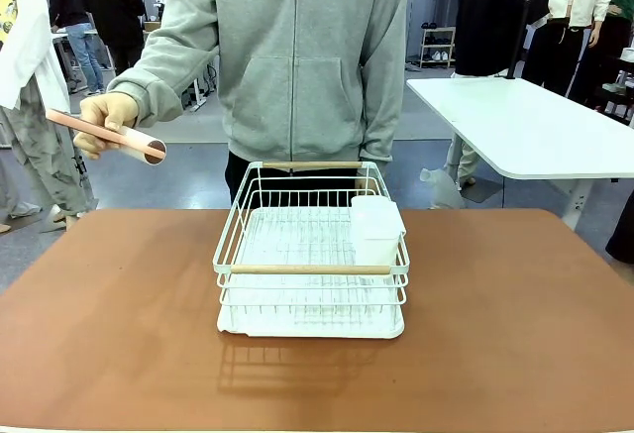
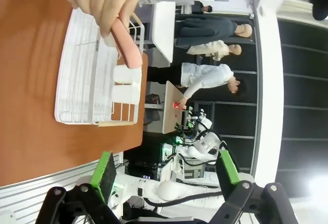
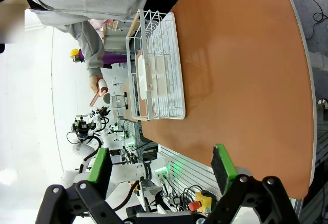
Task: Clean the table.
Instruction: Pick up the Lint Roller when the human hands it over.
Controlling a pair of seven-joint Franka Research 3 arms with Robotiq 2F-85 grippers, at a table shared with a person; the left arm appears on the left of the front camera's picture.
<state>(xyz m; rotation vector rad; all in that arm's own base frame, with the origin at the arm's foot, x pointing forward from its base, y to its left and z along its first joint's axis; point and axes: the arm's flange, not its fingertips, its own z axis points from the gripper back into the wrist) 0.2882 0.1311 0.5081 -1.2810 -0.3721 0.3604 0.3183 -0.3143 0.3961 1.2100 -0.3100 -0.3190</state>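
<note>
Two green pads [image 2: 106, 170] of the left gripper [image 2: 166, 168] stand as far apart as they can, and we see nothing between them. On the right gripper [image 3: 160, 163] the black fingers [image 3: 223, 162] are also spread wide and hold nothing.

Beyond the fingers lies the table [image 1: 119, 334]. Its top is smooth, matte and reddish-brown, with rounded corners and a thin pale edge. In the front view it fills the lower half of the picture.

A dish rack [image 1: 310, 299] of thin white wire stands on the middle of the table, nearer to the far edge. It is rectangular, with two round wooden bars [image 1: 310, 269] along its short sides, and it sits on a flat white tray [image 1: 310, 329]. Midway along its right side stands a square cup [image 1: 375, 227] of cloudy white plastic.

Left, right and on our side of the rack the table top is bare, so we have wide room there.

At the far edge, behind the rack, a person in a soft grey hoodie [image 1: 297, 47] stands. One hand [image 1: 107, 116] holds a pink tube [image 1: 109, 136] in the air, beyond the table's far left corner and well apart from the rack. We see the tube's round hollow end turned toward our side.

A white table [image 1: 535, 126] stands farther back on the right, apart from the brown one.
</note>
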